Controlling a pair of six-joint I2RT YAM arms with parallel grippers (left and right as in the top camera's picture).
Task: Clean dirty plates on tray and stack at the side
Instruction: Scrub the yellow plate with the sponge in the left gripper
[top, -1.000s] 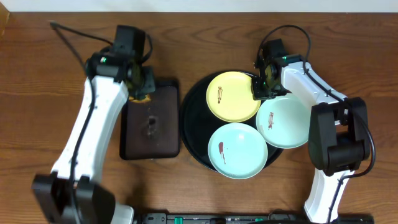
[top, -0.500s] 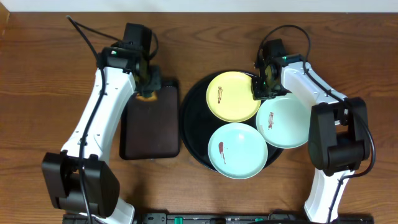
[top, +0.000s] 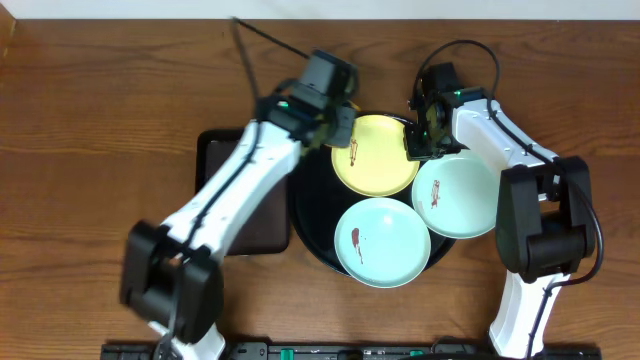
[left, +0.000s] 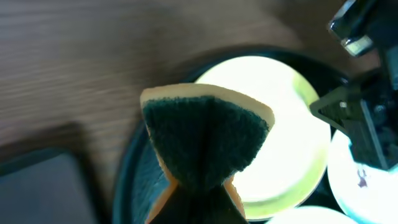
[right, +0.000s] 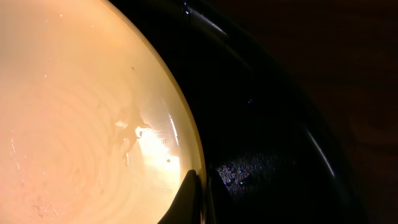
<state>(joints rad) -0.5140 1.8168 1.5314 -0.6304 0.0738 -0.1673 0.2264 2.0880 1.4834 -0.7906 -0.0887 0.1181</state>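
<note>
**Overhead view:** The yellow plate (top: 378, 160) is lying at 12 o'clock on the round tray (top: 305, 215). Two mint plates (top: 383, 242) are lying at 6 and 3 o'clock. The yellow plate's rim is being pinched at 3 o'clock by the right gripper (top: 416, 140), which is judged to be clamped on it. A sponge (top: 342, 138) is being carried by the left gripper (top: 336, 126) over the plate's 10 o'clock rim, close to a brown smear (top: 353, 152) at 9 o'clock. A rectangular tray (top: 272, 230) is lying at 9 o'clock of the round tray.

**Left wrist view:** The sponge is being squeezed into a fold between the jaws, with its green scouring face outward. It is not touching the plate.

**Right wrist view:** The plate's rim is being pinched between both fingertips, with the tray's glossy floor beside it.

**Judgement:** The step in hand is taken to be scrubbing the yellow plate. The sponge should be lowered flat onto the smear. It should be stroked toward the held side, so that the plate is being pushed into the grip rather than off the tray. Light pressure is advised.
</note>
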